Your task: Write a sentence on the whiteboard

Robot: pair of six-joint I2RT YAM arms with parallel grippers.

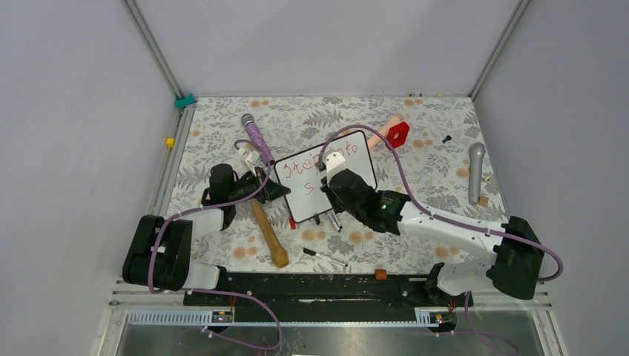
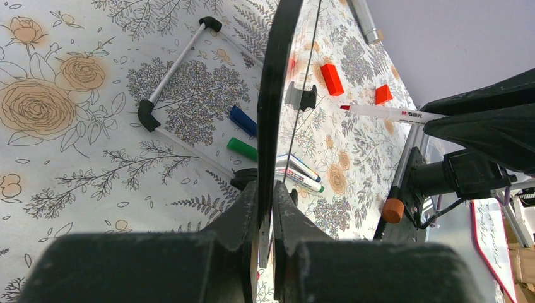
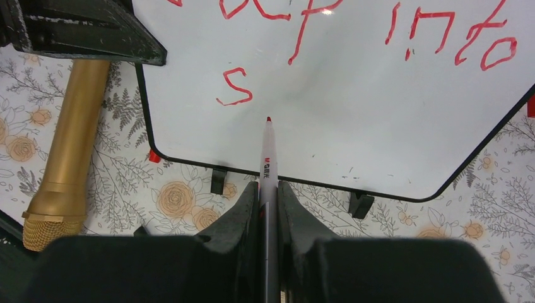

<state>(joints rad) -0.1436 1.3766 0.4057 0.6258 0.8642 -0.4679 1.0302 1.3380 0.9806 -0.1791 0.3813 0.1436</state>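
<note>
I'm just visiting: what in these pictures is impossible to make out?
- The sentence: in the top view the right arm covers its middle; the right wrist view's upper edge cuts the first word.
- The whiteboard face: edge-on in the left wrist view, writing unseen.
- The marker tip: the right wrist view cannot show whether it touches the whiteboard.
- Far specks, top view: too small to name.

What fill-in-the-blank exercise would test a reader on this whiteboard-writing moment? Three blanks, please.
1. The marker clamped in the right gripper has a ____ tip.
2. The left gripper is shut on the whiteboard at its ____ frame.
3. The second line of the sentence holds only the letter ____.
Missing words: red; black; s.
</note>
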